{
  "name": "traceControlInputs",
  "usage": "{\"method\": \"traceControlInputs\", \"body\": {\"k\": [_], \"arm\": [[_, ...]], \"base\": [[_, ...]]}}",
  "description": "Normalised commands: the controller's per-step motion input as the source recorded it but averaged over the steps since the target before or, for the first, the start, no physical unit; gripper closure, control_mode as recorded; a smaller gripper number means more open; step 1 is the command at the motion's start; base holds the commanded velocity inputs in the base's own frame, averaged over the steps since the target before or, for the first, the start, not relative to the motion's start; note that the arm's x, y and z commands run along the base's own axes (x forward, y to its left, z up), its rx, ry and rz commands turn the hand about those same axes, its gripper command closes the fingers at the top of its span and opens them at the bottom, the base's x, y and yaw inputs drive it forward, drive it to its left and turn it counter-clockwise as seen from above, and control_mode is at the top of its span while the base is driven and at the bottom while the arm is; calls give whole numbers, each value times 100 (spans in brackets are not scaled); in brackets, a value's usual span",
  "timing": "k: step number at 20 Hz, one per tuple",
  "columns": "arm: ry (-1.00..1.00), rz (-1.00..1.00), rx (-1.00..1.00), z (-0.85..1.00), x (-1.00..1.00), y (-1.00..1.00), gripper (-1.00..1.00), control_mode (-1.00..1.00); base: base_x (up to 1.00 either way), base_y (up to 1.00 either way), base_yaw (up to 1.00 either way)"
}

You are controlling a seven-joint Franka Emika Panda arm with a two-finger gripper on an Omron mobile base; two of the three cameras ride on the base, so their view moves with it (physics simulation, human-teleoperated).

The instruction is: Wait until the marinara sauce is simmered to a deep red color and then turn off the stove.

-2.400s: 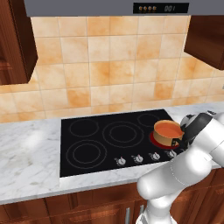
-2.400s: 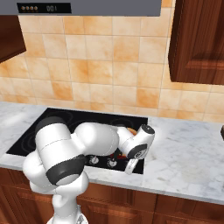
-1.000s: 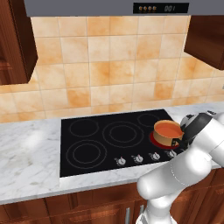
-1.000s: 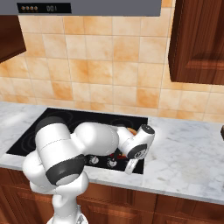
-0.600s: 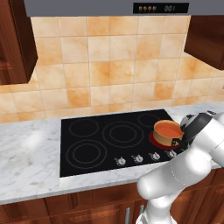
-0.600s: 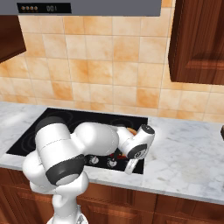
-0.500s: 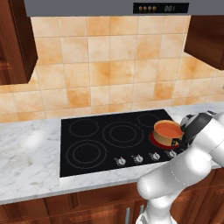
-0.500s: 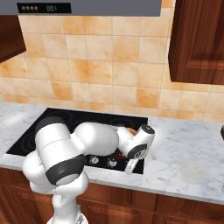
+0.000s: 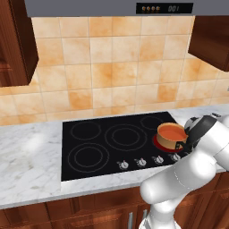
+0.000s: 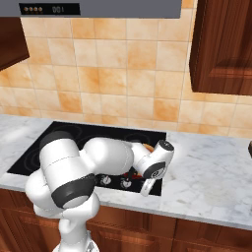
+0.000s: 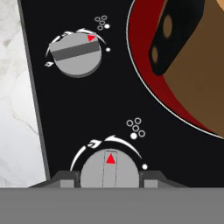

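Observation:
On the right front burner of the black stove (image 9: 112,138) stands the small copper pot (image 9: 171,137), and that burner glows red (image 11: 144,87) under it. The marinara sauce (image 9: 171,131) looks orange-red. In the hand view the pot's copper wall (image 11: 197,87) and dark handle (image 11: 175,35) sit at the upper right. My gripper (image 11: 109,180) is shut on the rightmost stove knob (image 11: 109,168), a dark fingertip (image 11: 65,180) on either side. From the base cameras the gripper (image 10: 146,187) points down at the cooktop's front right corner.
A second knob (image 11: 75,52) sits just beyond the held one, and more knobs (image 9: 141,162) line the cooktop's front edge. White marble counter (image 9: 27,161) flanks the stove, with a tiled wall behind, a range hood (image 9: 112,6) above, and dark wood cabinets (image 10: 221,44).

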Motion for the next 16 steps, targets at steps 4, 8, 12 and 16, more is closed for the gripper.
{"method": "traceControlInputs", "body": {"k": [4,8,12,16], "arm": [[0,0,0,0,0,0,100,-100],[0,0,0,0,0,0,100,-100],[0,0,0,0,0,0,100,-100],[0,0,0,0,0,0,100,-100]], "base": [[0,0,0],[0,0,0],[0,0,0],[0,0,0]]}}
